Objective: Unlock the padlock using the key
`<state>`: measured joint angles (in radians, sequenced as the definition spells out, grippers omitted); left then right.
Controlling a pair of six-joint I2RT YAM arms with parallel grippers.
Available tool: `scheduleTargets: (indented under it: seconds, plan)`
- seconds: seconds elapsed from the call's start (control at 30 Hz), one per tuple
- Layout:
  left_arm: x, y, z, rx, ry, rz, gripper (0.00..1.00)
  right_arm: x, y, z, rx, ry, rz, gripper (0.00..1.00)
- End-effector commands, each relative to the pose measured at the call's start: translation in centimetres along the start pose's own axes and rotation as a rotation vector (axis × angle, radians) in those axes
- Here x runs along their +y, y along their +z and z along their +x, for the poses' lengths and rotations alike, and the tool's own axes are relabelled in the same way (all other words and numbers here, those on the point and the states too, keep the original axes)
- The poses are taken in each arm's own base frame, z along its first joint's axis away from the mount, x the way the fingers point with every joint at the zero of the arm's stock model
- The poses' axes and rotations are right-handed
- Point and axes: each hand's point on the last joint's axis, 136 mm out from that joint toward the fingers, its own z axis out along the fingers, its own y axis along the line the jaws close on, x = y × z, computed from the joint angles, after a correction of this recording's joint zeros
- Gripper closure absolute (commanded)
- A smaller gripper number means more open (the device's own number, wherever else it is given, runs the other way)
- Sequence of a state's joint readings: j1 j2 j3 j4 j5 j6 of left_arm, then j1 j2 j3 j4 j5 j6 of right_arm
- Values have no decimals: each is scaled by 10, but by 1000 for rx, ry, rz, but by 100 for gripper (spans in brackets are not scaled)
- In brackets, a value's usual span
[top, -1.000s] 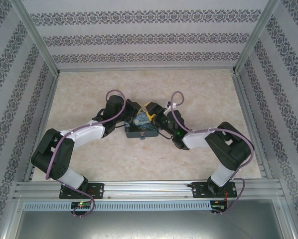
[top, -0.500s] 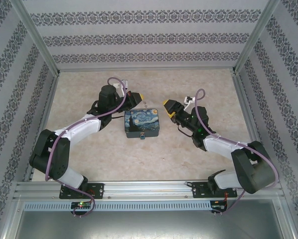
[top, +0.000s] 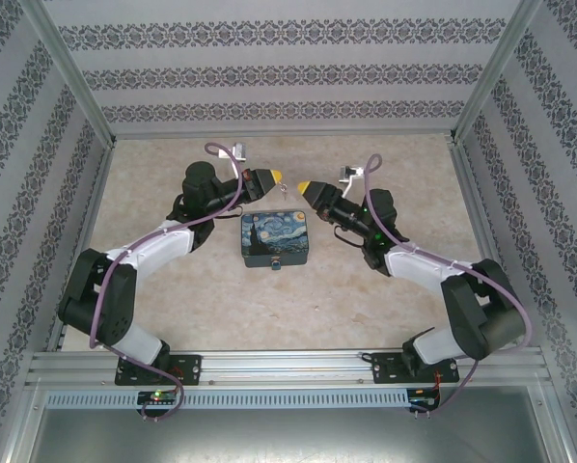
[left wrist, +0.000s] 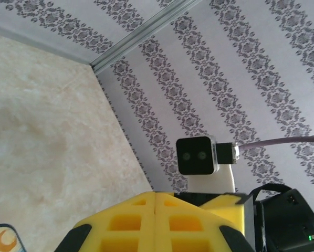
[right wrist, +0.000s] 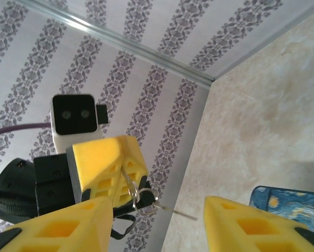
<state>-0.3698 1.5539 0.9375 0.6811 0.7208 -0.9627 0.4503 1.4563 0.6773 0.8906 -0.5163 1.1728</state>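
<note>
Grips the key (right wrist: 173, 211) by its ring in the clenched left gripper (top: 271, 177), at eleven o'clock from the painted box (top: 276, 236), thin shaft pointing toward six o'clock. Shows the padlock (top: 276, 262) on the box's six-o'clock side. Holds the right gripper (top: 306, 189) spread and empty at one o'clock, facing the key tip.

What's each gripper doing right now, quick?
Left gripper: closed, holding the key by its ring.
Right gripper: open, holding nothing.
</note>
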Motion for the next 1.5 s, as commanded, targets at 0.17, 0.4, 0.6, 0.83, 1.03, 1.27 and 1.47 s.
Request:
scheduleTargets:
  seconds: [0.17, 0.4, 0.6, 0.83, 1.03, 1.27, 1.47]
  plan:
    - [-4, -2, -7, -45, -27, 67, 100, 28, 20, -4, -44, -65, -104, 58]
    - [-4, -4, -7, -60, -47, 73, 100, 29, 32, -1, -39, -59, -121, 63]
    - [-2, -4, -5, -64, -55, 69, 100, 29, 38, 2, -37, -49, -134, 68]
    - [2, -5, -5, -72, -59, 59, 100, 24, 38, 8, -31, -38, -135, 69]
    - [4, -4, -7, -82, -63, 49, 100, 18, 36, 13, -27, -26, -132, 70]
    - [6, -4, -7, -87, -67, 41, 100, 13, 35, 17, -24, -16, -127, 74]
    - [7, -4, -7, -87, -70, 35, 100, 7, 36, 18, -25, -4, -122, 76]
